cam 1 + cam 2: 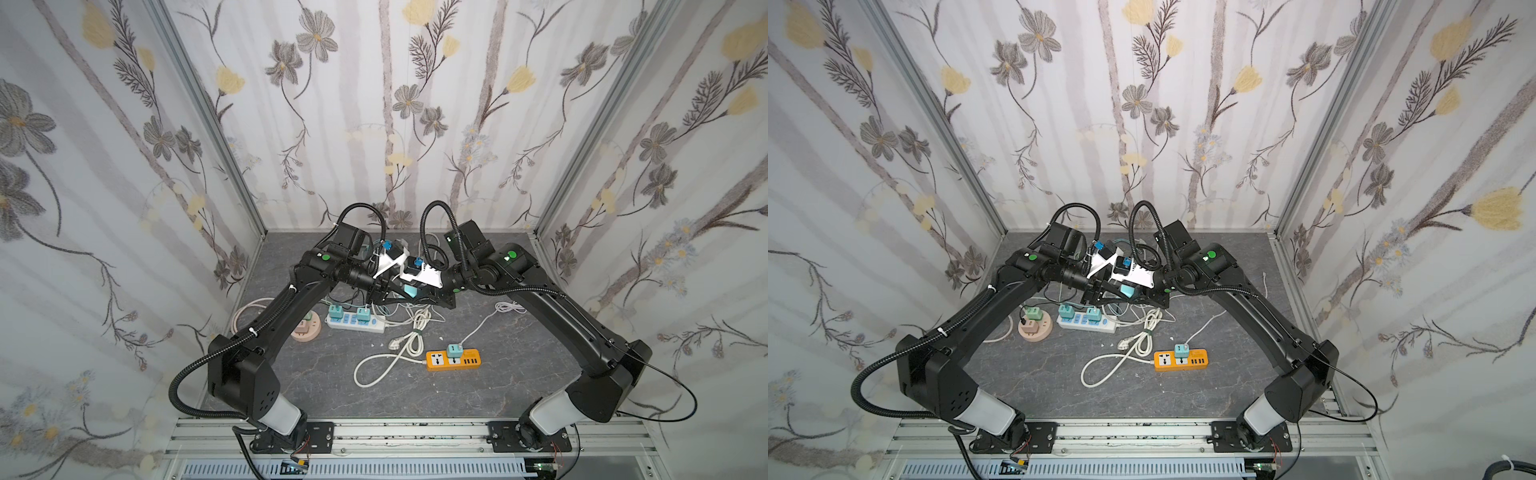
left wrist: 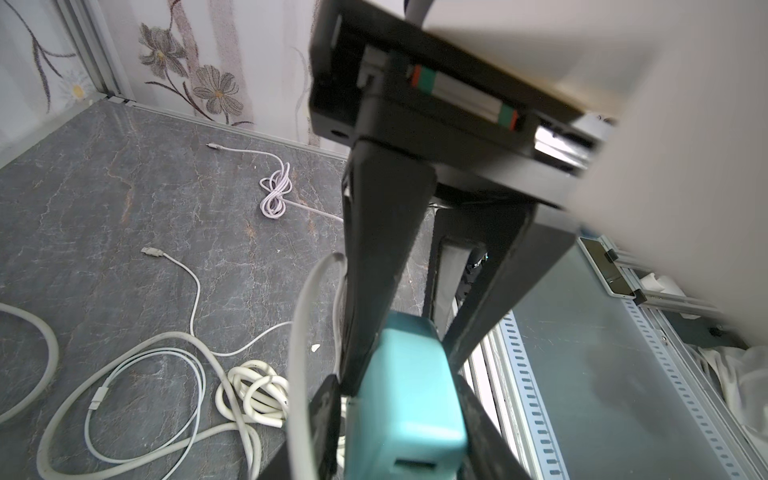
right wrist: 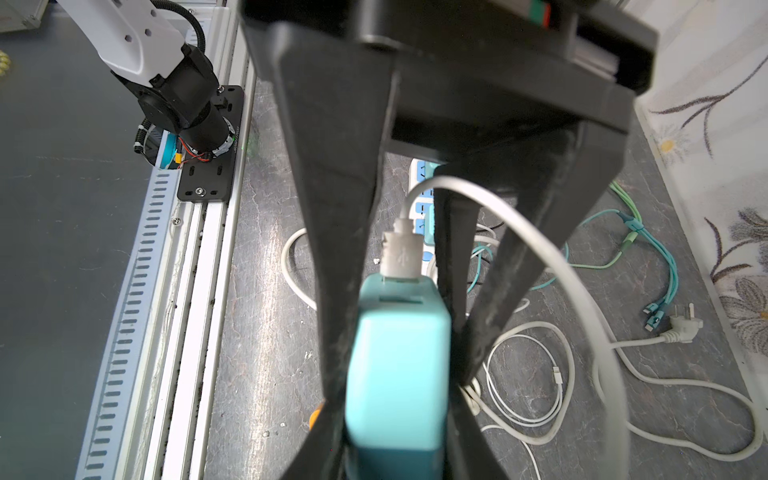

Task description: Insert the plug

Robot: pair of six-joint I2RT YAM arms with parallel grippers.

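Observation:
Above the middle of the floor, both grippers meet nose to nose round one teal adapter (image 1: 410, 291). In the right wrist view my right gripper (image 3: 397, 415) is shut on the adapter's (image 3: 399, 365) body. A white USB plug (image 3: 401, 255) sits in a port at the adapter's far end, and its white cable (image 3: 540, 257) arcs away. A second slot beside it is empty. In the left wrist view my left gripper (image 2: 399, 386) is shut on the same adapter (image 2: 405, 395) at the port end. Its fingers overlap the right gripper's fingertips. The plug itself is below the edge of that view.
Under the arms lies a white power strip (image 1: 355, 323) with two teal adapters in it. An orange strip (image 1: 454, 360) carrying one adapter is nearer the front, and a round pink socket (image 1: 306, 329) is at the left. Loose white cables (image 1: 399, 351) sprawl between them.

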